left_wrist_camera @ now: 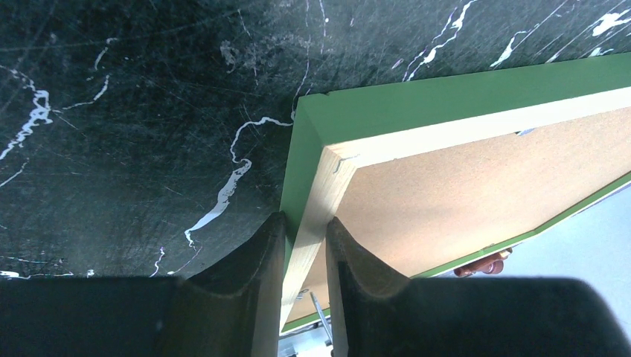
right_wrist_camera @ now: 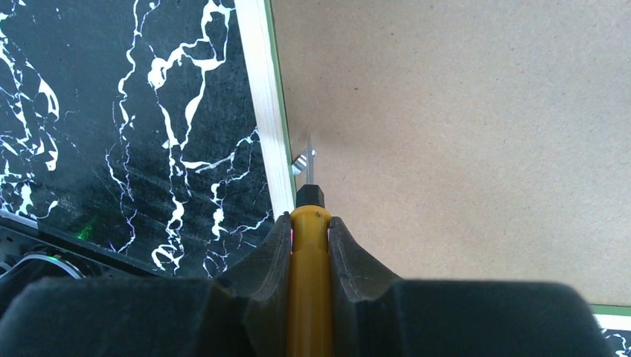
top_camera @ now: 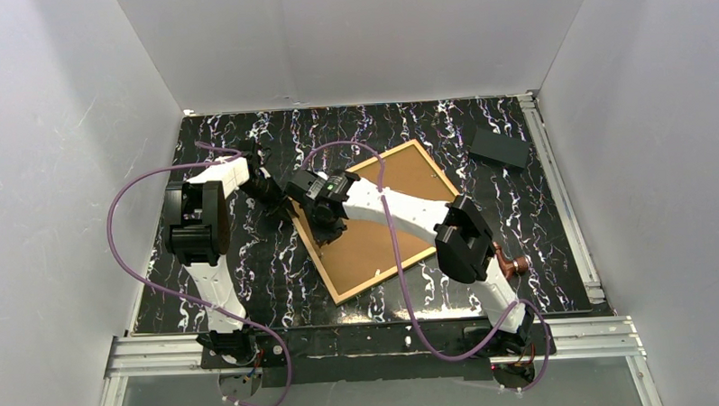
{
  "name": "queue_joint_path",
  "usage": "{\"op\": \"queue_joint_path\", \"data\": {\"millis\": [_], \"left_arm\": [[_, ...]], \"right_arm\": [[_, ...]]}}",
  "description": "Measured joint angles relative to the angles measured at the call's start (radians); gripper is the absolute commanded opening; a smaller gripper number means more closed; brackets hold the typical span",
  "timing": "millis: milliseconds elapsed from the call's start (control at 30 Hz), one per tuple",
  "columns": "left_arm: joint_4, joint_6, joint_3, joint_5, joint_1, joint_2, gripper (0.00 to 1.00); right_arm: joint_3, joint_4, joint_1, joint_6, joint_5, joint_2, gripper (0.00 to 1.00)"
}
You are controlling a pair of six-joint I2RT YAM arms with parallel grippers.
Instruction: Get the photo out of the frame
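The frame [top_camera: 374,289] lies face down in mid-table, its green border and pale wood rim around the brown backing panel [top_camera: 383,211]. The photo is hidden under the panel. My left gripper [left_wrist_camera: 305,230] is shut on the frame's left rim [left_wrist_camera: 316,223] near a corner, and the frame looks tilted up there. My right gripper [right_wrist_camera: 309,223] is shut on a yellow-handled screwdriver [right_wrist_camera: 309,297]. Its metal tip [right_wrist_camera: 310,160] touches a small metal tab [right_wrist_camera: 300,165] at the frame's inner edge. In the top view both grippers meet at the frame's left side [top_camera: 316,213].
A dark flat rectangular object [top_camera: 498,148] lies at the back right of the black marbled table. A small copper-brown item [top_camera: 511,264] sits by the right arm near the frame's right corner. White walls enclose the table on three sides.
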Motion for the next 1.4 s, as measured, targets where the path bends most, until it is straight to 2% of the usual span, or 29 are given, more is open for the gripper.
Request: {"op": "queue_joint_path", "data": {"millis": [1000, 1400], "left_arm": [[-0.006, 0.0, 0.003, -0.007, -0.002, 0.0, 0.0], [-0.02, 0.002, 0.016, -0.01, -0.003, 0.01, 0.0]], "right_arm": [[-0.003, -0.028, 0.042, 0.023, -0.014, 0.006, 0.01], [-0.052, -0.016, 0.051, 0.053, -0.006, -0.019, 0.01]]}}
